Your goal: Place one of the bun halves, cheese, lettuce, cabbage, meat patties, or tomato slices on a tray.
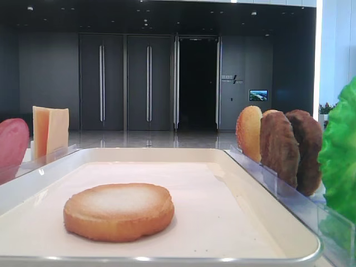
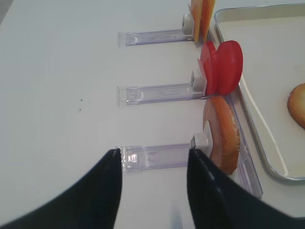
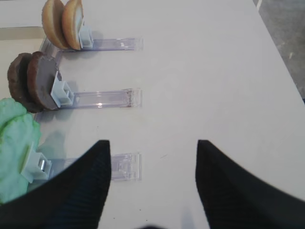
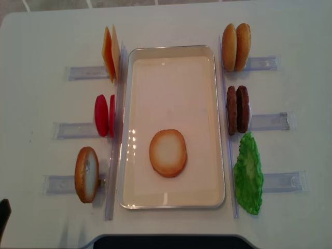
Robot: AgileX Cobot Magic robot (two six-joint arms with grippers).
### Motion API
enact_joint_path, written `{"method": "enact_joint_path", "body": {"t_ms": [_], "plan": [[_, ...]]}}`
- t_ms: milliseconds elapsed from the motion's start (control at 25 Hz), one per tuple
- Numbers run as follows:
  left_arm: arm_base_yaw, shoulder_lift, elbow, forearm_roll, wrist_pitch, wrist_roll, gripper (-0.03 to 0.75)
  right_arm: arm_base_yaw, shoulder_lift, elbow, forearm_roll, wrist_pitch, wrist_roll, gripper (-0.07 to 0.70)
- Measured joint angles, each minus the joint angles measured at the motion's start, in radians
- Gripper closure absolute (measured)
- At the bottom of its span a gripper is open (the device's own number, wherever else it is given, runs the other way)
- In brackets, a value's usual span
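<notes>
Bun half (image 1: 118,212) lies flat, pale cut face up, on the cream tray (image 1: 222,158), nearest the low exterior camera. Behind the tray on the left, cheese slices (image 1: 50,131) stand upright, with a red tomato slice (image 1: 12,143) at the frame edge. On the right, another bun (image 1: 248,132) and two meat patties (image 1: 290,148) stand on edge in a clear holder (image 1: 289,194); lettuce (image 1: 339,150) fills the right edge.

Right wrist view: right gripper (image 3: 152,176) hovers over bare white table (image 3: 214,71), fingers (image 3: 71,191) spread wide apart, nothing between them. Left of it sit three clear holders, carrying two buns (image 3: 62,23), two patties (image 3: 32,82) and lettuce (image 3: 16,143).

Left wrist view: left gripper (image 2: 155,183) sits above a holder strip (image 2: 157,156), fingers (image 2: 209,191) apart with a visible gap, gripping nothing. One bun on edge (image 2: 224,136) stands in that holder just right of the fingers, tomato slices (image 2: 221,67) beyond it, cheese (image 2: 200,14) farthest, tray rim (image 2: 248,119) at right.

Top-down exterior view: tray (image 4: 171,52) centred on table, one bun half (image 4: 168,152) flat inside it toward the near end. Left side, far to near: cheese (image 4: 109,54), tomato (image 4: 102,115), single bun (image 4: 86,174). Right side: two buns (image 4: 236,46), patties (image 4: 238,109), lettuce (image 4: 248,174). Only a fingertip of the left gripper is visible here, at the left edge.
</notes>
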Motion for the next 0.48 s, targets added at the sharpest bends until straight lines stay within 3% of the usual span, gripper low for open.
{"method": "enact_joint_path", "body": {"t_ms": [480], "plan": [[0.0,0.0,0.0,0.0,0.0,0.0,0.546,0.0,0.0,0.0,0.0,0.0,0.0,0.223]]}}
